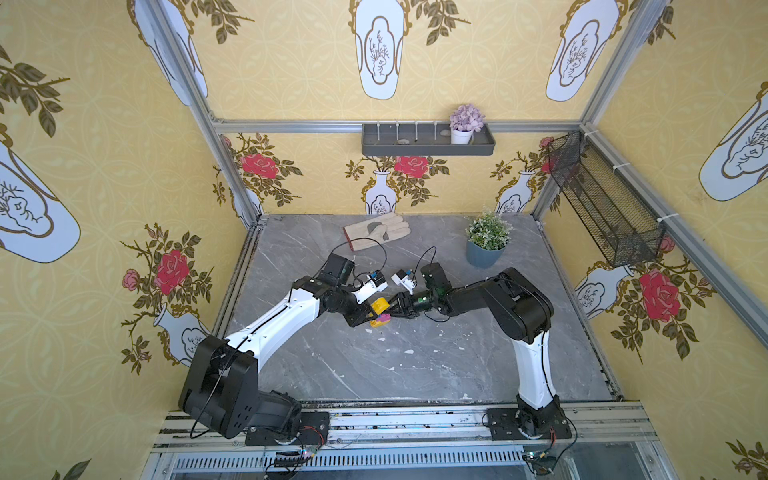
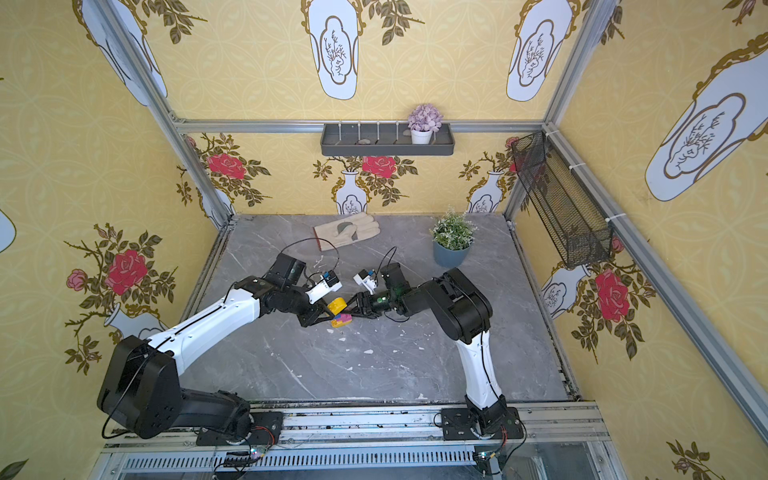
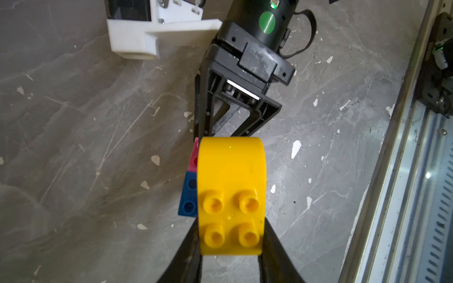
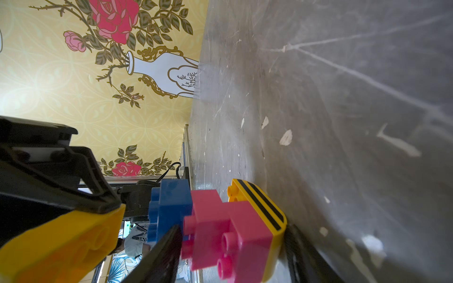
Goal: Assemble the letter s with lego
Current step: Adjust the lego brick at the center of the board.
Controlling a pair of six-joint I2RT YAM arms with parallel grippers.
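Your left hand [image 3: 231, 226] pinches the plain yellow brick [image 3: 231, 171] across its short sides, at the studded end. The brick's long axis points straight at the right hand [image 4: 231, 235]. That hand is clamped on the half-built S [image 4: 228, 220] (striped yellow brick [image 4: 259, 203], pink, then the blue brick [image 4: 169, 203] at the free end), low over the middle of the desk [image 1: 415, 365]. What matters: the blue brick sits below the plain yellow one, partly hidden under it, apparently with a gap. I'd judge you must shift the yellow sideways over the blue before pressing.
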